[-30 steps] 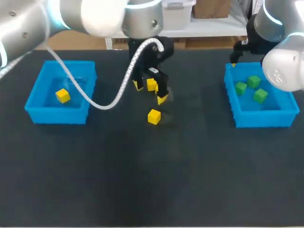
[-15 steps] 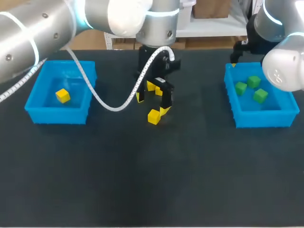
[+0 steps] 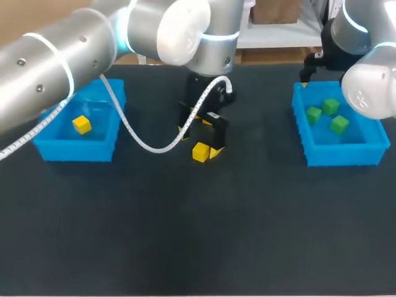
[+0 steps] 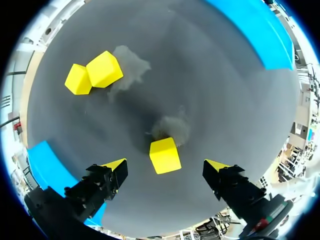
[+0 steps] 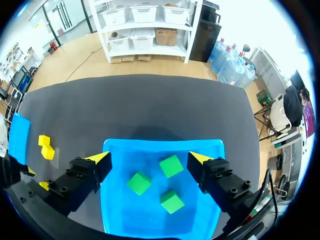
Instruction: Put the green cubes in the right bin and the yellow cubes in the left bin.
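**Lone yellow cube sits between your left gripper's spread fingers**

Your left gripper (image 4: 166, 165) is spread wide. One fingertip stands on either side of the lone yellow cube (image 4: 165, 155), and neither touches it. That cube rests on the table (image 3: 185, 235), slightly ahead of the line between the tips. Its faces look turned a little off that line, so it may twist as you close.

Beyond that cube, two more yellow cubes (image 4: 104, 69) lie touching each other. The left bin (image 3: 74, 150), holding one yellow cube (image 3: 81, 124), is well off to its left. The right bin (image 3: 343, 154), holding three green cubes (image 3: 330, 106), is well off to its right, and your right gripper (image 5: 149, 158) is spread apart above that bin.
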`<state>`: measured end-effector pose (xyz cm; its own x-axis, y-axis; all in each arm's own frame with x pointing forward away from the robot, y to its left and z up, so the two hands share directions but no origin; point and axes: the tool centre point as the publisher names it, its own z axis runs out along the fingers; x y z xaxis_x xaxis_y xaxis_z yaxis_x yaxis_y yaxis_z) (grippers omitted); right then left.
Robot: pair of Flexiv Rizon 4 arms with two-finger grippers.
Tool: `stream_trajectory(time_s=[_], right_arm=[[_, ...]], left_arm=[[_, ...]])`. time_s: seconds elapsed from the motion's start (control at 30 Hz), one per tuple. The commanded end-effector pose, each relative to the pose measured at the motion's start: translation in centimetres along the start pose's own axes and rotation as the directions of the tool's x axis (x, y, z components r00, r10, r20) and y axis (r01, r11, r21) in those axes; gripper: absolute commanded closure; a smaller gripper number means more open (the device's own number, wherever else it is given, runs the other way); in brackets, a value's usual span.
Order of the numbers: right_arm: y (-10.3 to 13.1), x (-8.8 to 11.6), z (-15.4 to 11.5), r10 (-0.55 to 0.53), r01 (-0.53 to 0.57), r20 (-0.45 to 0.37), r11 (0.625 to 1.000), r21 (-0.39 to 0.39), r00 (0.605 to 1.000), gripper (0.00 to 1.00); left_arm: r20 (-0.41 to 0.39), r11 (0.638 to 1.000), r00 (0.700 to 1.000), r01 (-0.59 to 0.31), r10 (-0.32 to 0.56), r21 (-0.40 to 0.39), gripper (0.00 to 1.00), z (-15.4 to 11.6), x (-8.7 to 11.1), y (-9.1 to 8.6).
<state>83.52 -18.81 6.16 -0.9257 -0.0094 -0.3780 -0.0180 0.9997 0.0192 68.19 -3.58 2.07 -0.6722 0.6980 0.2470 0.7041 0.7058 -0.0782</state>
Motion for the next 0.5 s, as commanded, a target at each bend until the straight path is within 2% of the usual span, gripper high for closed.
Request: stream_trajectory(time_s=[0.03,0.47,0.5], right_arm=[[0.0,0.1,-0.1,0.001,-0.001,0.004,1.0,0.002,1.0,0.0],[0.0,0.1,-0.1,0.001,-0.001,0.004,1.0,0.002,1.0,0.0],[0.0,0.1,-0.1,0.001,-0.001,0.004,1.0,0.002,1.0,0.0]], left_arm=[[-0.038,1.0,0.999,0.004,-0.004,-0.003,0.0,0.4,-1.1,0.1],[-0.093,1.0,0.996,0.011,-0.013,-0.023,0.0,2.6,-1.3,0.2],[-0.087,1.0,0.996,0.018,-0.02,-0.021,0.36,2.7,-1.3,0.2]])
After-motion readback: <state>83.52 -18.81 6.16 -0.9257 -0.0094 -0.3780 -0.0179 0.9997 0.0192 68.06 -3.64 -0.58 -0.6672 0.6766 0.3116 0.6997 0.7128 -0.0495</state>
